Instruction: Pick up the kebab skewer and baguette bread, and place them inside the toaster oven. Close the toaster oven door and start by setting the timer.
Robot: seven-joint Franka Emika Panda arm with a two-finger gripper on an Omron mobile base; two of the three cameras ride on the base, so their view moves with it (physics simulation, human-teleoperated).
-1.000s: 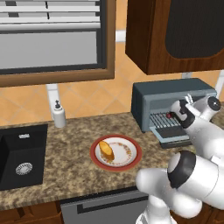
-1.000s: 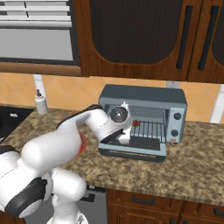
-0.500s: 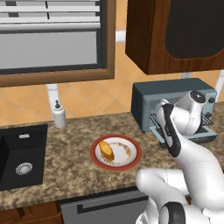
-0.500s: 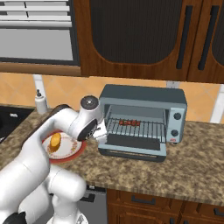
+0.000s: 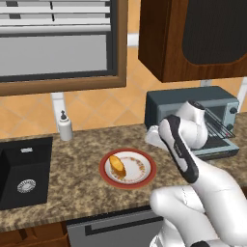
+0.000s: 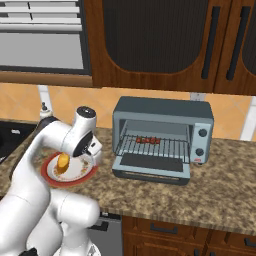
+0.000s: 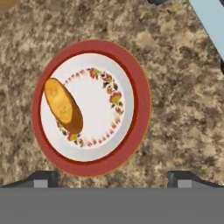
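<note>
The baguette bread [image 7: 63, 106] lies on the left side of a red-rimmed plate [image 7: 142, 100] on the counter, also seen from the base as the bread [image 5: 117, 165] [image 6: 63, 161]. My gripper [image 7: 113, 179] hangs open straight above the plate, with nothing between its fingertips [image 7: 41, 179]. The kebab skewer [image 6: 148, 140] rests on the wire rack inside the toaster oven [image 6: 162, 107]. The toaster oven door [image 6: 152, 164] lies folded down flat and open. My arm hides part of the oven [image 5: 193, 103] in the left base view.
A black sink [image 5: 21, 173] sits in the counter at far left, with a soap bottle [image 5: 64, 126] behind it. Dark wooden cabinets [image 6: 150, 40] hang above the oven. The oven's knobs [image 6: 202, 133] are on its right side.
My arm has swung left from the oven's mouth to above the plate. The skewer stays on the oven rack, and the gripper is now empty.
</note>
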